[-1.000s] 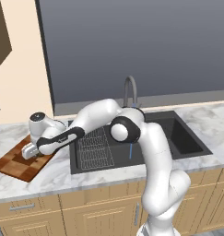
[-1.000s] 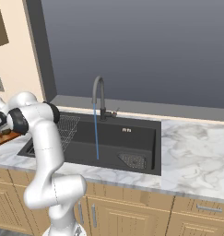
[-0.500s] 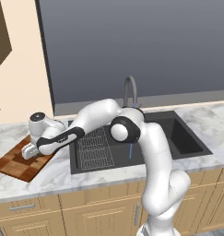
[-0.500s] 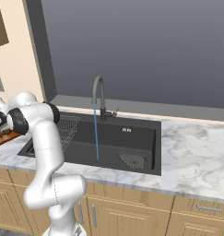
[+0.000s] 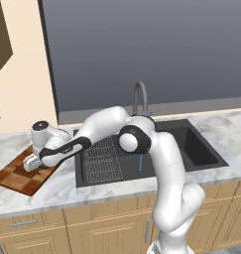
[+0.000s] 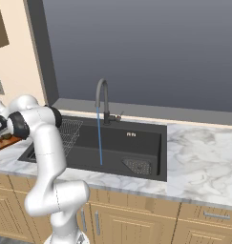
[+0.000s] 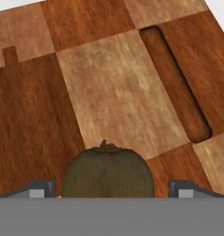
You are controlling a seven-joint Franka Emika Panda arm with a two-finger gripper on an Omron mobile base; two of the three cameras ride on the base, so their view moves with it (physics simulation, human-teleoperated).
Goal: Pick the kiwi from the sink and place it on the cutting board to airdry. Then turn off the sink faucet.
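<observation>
Hand view: the kiwi [image 7: 108,170] sits on the cutting board [image 7: 113,87] at 6 o'clock in the frame, between the fingertips [image 7: 39,189] of the pincer [image 7: 111,190], which stands open with a gap on each side. Lift straight up, so neither fingertip nudges the fruit rolling, then swing toward the sink faucet [image 6: 103,97], where water runs into the sink [image 6: 136,143].

A marble counter [image 6: 203,157] spans the 3 o'clock side, wooden cabinets [image 5: 97,229] below (grey handles).
</observation>
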